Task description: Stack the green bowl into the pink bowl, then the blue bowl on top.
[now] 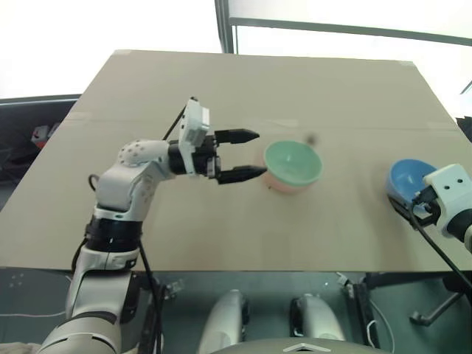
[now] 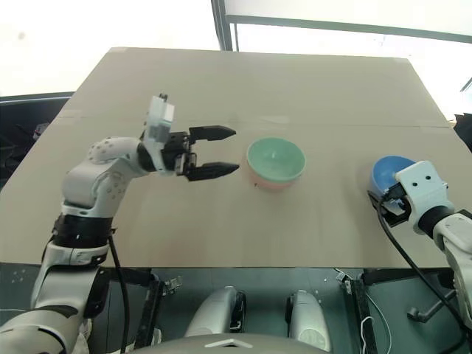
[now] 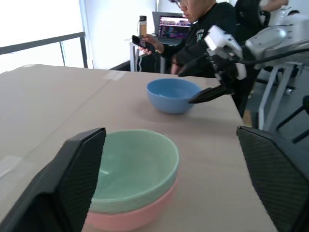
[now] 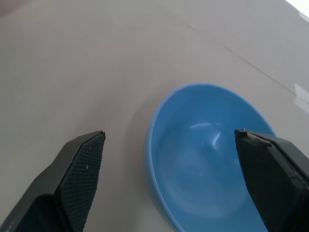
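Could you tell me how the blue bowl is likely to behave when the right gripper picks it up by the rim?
The blue bowl looks like smooth, glossy plastic, so it is probably light and stiff but may slip between the fingers. It stands alone on the table, so a nudge from the open right gripper would likely slide it rather than tip it.

White-shelled arms, black cables, black textured jaws.

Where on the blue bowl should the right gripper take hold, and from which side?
Probably the rim of the blue bowl on the side nearest the right gripper, one jaw inside and one outside. The bowl sits upright and open, its thin wall exposed, and the open jaws already face it.
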`<state>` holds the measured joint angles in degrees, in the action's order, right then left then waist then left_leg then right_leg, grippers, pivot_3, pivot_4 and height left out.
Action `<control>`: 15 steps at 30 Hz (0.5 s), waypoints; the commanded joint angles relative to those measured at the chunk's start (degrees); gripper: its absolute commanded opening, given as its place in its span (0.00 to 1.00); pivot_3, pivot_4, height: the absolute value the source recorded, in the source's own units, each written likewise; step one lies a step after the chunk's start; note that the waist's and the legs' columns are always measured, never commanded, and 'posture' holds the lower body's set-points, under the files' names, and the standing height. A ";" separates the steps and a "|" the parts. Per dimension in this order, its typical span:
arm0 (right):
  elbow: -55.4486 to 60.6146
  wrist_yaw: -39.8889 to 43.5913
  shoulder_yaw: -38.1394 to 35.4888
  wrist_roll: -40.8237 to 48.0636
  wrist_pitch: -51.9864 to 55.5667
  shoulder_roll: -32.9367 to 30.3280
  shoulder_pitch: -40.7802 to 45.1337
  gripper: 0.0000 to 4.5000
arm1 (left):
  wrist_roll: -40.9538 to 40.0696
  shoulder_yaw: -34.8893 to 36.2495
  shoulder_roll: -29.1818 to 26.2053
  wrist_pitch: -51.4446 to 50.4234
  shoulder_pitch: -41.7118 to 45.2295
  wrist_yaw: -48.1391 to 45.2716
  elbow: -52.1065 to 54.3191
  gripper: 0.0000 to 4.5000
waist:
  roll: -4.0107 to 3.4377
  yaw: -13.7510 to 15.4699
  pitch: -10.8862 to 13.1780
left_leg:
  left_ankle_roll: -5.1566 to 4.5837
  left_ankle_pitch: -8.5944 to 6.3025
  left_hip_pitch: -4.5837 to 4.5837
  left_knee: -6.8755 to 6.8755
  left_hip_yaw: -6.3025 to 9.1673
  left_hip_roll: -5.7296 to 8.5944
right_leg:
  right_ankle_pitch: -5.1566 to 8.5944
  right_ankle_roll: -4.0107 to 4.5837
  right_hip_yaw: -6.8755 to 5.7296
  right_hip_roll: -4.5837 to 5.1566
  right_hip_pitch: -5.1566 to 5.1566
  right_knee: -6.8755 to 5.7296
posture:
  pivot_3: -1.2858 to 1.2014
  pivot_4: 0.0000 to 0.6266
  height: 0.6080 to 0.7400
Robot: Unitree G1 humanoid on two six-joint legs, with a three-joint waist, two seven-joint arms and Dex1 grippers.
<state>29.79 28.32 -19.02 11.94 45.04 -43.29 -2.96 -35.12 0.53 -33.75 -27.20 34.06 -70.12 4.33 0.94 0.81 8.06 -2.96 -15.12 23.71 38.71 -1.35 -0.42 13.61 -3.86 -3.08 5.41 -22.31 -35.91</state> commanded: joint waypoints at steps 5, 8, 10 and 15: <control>-11.25 0.76 4.53 -2.46 -3.15 -1.34 5.12 0.57 | -4.60 3.19 -0.66 -3.33 -2.55 2.44 4.97 1.00 | 0.00 0.15 0.01 | -0.01 -0.01 0.03 0.09 0.12 0.03 | 0.00 0.00 -0.09 0.01 0.06 -0.02 | 0.52 0.24 0.68; -13.47 1.60 5.50 -3.11 -4.65 -1.82 5.87 0.26 | -4.77 3.38 -1.14 -3.60 -4.08 3.13 5.88 1.00 | 0.00 -0.03 0.01 | -0.01 -0.01 0.02 0.07 0.09 0.02 | 0.00 0.00 -0.07 0.00 0.06 -0.01 | 0.52 0.24 0.68; -14.25 1.75 5.72 -3.63 -6.13 -1.98 6.40 0.06 | -4.66 3.36 -1.05 -3.62 -4.99 4.00 6.67 1.00 | 0.00 -0.04 0.01 | -0.01 -0.01 0.02 0.07 0.08 0.02 | 0.00 0.00 -0.07 0.00 0.06 -0.01 | 0.52 0.24 0.68; -12.87 4.03 5.85 -3.39 -10.46 -2.60 7.61 0.01 | -2.65 3.57 0.10 -1.25 -6.42 7.79 6.51 1.00 | 0.00 0.05 0.01 | -0.01 0.00 0.02 0.08 0.09 0.02 | 0.00 0.00 -0.07 0.01 0.06 -0.02 | 0.52 0.24 0.68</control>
<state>14.55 31.19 -12.01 8.36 37.51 -44.50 3.33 -38.37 2.34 -34.09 -30.48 27.80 -63.85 8.92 0.94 0.86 8.07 -2.97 -15.13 23.72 38.79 -1.25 -0.40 13.61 -3.85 -3.15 5.43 -22.24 -35.93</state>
